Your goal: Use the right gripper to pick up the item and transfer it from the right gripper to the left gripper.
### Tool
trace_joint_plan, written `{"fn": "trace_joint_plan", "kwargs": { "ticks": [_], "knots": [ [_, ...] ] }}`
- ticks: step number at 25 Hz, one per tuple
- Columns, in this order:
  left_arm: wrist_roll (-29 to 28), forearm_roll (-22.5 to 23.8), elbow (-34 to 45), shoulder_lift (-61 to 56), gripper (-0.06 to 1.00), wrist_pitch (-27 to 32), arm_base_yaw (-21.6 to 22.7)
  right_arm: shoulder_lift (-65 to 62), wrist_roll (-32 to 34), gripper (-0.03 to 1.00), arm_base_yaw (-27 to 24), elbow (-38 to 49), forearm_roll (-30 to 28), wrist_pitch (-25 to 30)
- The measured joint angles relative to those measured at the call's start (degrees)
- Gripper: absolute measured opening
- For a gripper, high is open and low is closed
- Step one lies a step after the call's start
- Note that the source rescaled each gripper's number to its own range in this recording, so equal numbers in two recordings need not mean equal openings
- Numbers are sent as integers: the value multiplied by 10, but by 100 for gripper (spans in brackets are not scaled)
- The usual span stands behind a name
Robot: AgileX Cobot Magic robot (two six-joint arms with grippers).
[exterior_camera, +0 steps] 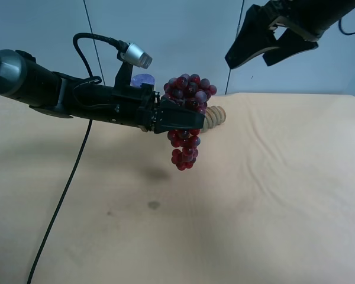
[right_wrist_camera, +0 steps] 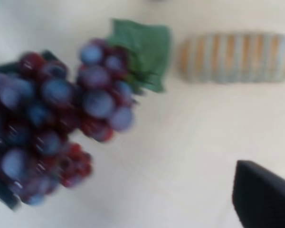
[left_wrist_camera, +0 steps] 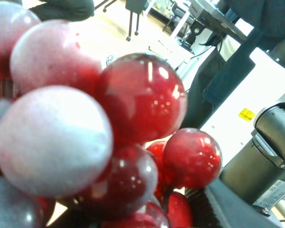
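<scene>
The bunch of dark red and purple grapes (exterior_camera: 187, 93) is held in the air above the table by my left gripper (exterior_camera: 183, 122), on the black arm with the silver knob and looping cable. The gripper is shut on the bunch's middle, and a lower cluster hangs below it. The grapes fill the left wrist view (left_wrist_camera: 85, 123). In the right wrist view they appear blurred (right_wrist_camera: 52, 118) with their green leaf (right_wrist_camera: 142, 52). My right gripper (exterior_camera: 247, 63) is high at the back right, apart from the grapes, jaws spread and empty. Both of its fingers (right_wrist_camera: 266, 194) show.
A ridged tan bread-like roll (exterior_camera: 214, 116) lies on the table just behind the grapes, also in the right wrist view (right_wrist_camera: 235, 57). A blue-capped cylinder (exterior_camera: 143, 79) peeks out behind the left arm. The tan tabletop (exterior_camera: 272, 195) spreads all around; the black cable (exterior_camera: 59, 207) hangs over it.
</scene>
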Motion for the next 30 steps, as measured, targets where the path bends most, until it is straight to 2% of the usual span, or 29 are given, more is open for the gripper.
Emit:
{"fn": "trace_joint_plan", "kwargs": {
  "ticks": [3, 7, 16, 23, 30],
  "knots": [
    [-1, 0, 0, 0, 2, 0, 0, -22, 41, 100, 0, 8, -62, 5],
    [-2, 0, 0, 0, 2, 0, 0, -59, 72, 100, 0, 65, -114, -14],
    [-7, 0, 0, 0, 1, 0, 0, -170, 121, 100, 0, 210, -181, -83],
    [-11, 0, 0, 0, 1, 0, 0, -313, 149, 100, 0, 287, -216, -95],
    [-23, 0, 0, 0, 1, 0, 0, -472, 183, 100, 0, 379, -228, -80]
  ]
}}
